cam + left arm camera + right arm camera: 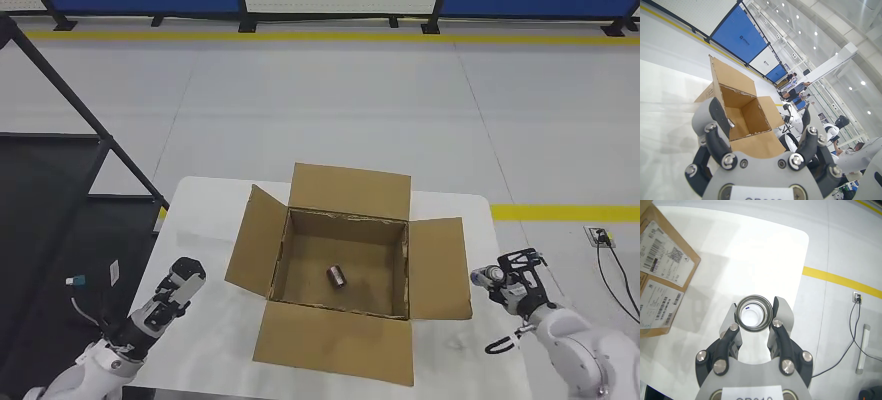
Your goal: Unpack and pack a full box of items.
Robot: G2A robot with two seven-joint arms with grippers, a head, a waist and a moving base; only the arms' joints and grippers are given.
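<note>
Our right gripper (755, 308) is closed around a metal can (753, 318). We look straight down on the can's ringed top and white centre, with one finger (730, 315) pressed to each side of the rim. In the top view this gripper (497, 278) holds the can (484, 275) over the right edge of the white table (200, 330), just beside the right flap of the cardboard box (350, 190). The can's base does not touch the table.

Our left gripper (761, 108) is wide open with nothing between its fingers (717, 113). It sits near the table's left side (187, 272), facing the box and apart from its left flap.

The box stands in the middle of the table with all four flaps folded outward. Printed labels (664, 262) cover the outside of the right flap. Inside, a small dark cylinder (337, 275) lies on its side on the box floor, near the centre.
</note>
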